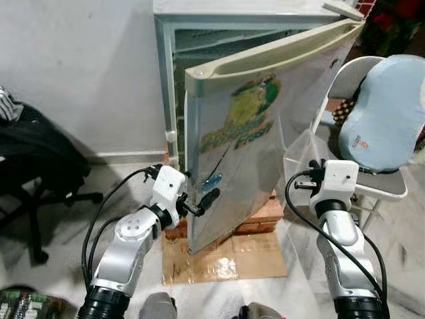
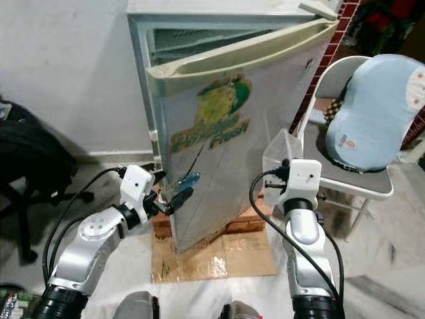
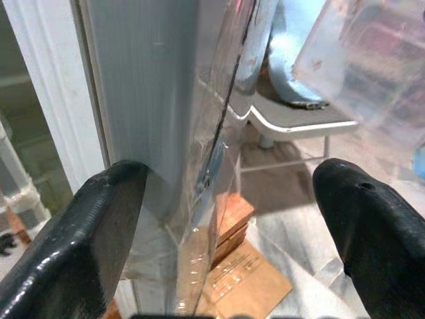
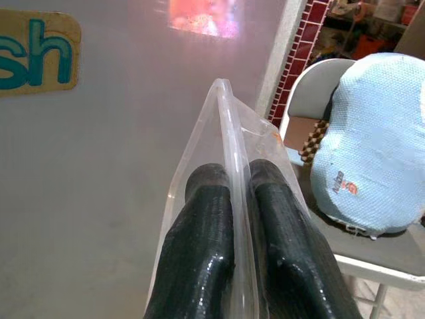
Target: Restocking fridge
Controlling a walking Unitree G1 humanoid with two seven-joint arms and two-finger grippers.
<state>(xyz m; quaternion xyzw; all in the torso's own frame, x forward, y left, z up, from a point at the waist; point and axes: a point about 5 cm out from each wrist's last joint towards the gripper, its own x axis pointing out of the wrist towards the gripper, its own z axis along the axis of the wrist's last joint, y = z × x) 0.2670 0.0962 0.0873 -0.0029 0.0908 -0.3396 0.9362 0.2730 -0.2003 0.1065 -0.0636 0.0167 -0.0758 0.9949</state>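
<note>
Robot standing at the half-open fridge (image 1: 174,40), both arms reaching forward.

The left gripper (image 1: 202,201) is spreading its fingers (image 3: 86,246) wide around the free edge of the door (image 1: 265,126), low down. The right gripper (image 4: 240,193) is pinching the wall of a clear plastic bin (image 1: 300,159) between closed fingers, holding it just beside the door front, near a chair (image 1: 382,183) carrying a pale blue cushion (image 1: 385,113).
</note>
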